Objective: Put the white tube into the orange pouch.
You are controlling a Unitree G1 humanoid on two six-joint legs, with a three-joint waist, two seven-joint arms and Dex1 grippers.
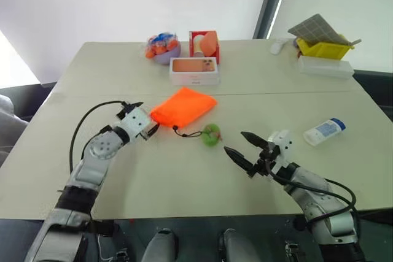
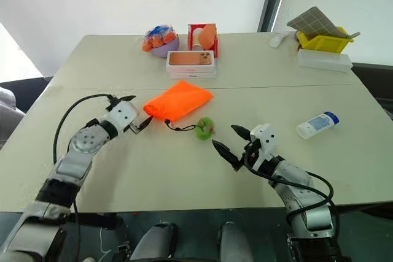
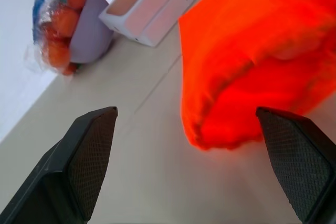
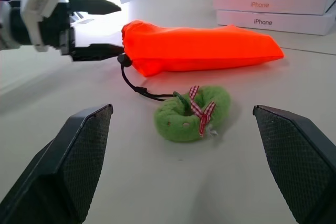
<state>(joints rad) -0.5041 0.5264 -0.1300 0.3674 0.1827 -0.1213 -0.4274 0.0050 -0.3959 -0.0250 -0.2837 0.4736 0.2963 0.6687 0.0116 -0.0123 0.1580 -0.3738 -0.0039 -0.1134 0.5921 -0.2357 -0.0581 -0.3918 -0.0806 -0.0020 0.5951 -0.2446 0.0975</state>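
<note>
The orange pouch (image 1: 183, 107) lies flat on the beige desk (image 1: 153, 170), its gathered mouth right at the left pincer (image 1: 142, 119), whose black fingers stand wide and empty. The fabric is soft and creased; a black cord (image 1: 187, 133) runs to a fuzzy green ball (image 1: 212, 134). The white tube (image 1: 324, 131) — smooth plastic, blue-capped — lies well apart, beyond the right pincer (image 1: 244, 149), which gapes wide, holding nothing, near the ball.

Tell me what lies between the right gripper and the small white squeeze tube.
Bare tabletop, seen from the left eye view: nothing between the right gripper and the blue-capped white plastic tube.
</note>
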